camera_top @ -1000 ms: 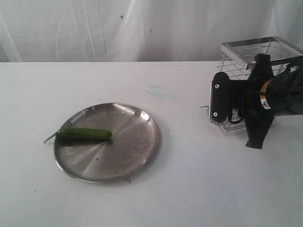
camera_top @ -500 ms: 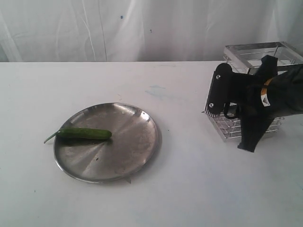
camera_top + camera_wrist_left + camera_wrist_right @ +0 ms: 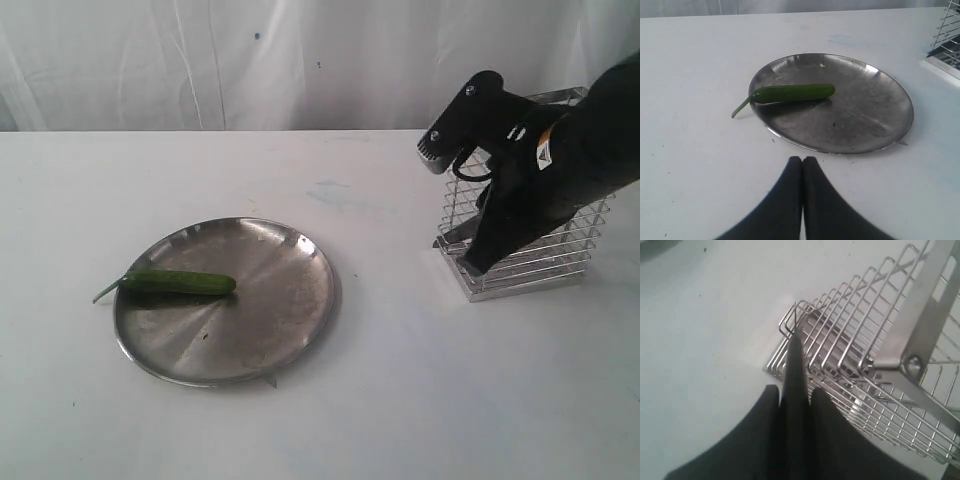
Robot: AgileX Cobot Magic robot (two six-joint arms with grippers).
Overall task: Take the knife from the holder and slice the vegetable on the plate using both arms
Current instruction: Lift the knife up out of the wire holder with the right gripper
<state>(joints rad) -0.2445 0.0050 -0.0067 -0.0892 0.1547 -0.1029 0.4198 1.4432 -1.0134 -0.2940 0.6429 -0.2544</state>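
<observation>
The knife (image 3: 795,357) shows plainly only in the right wrist view: a slim dark blade clamped between the right gripper's (image 3: 795,390) fingers, its tip at a bottom corner of the wire holder (image 3: 920,305). In the exterior view it merges with the black right arm (image 3: 590,130), which slants down across the upright holder's front. The knife's long axis follows the fingers, pointing at the holder's base. Only the left wrist view shows the left gripper (image 3: 802,162), pinched closed and empty above the table (image 3: 690,175). It is near the plate (image 3: 880,125), where the vegetable (image 3: 792,93) lies with its stem past the rim.
</observation>
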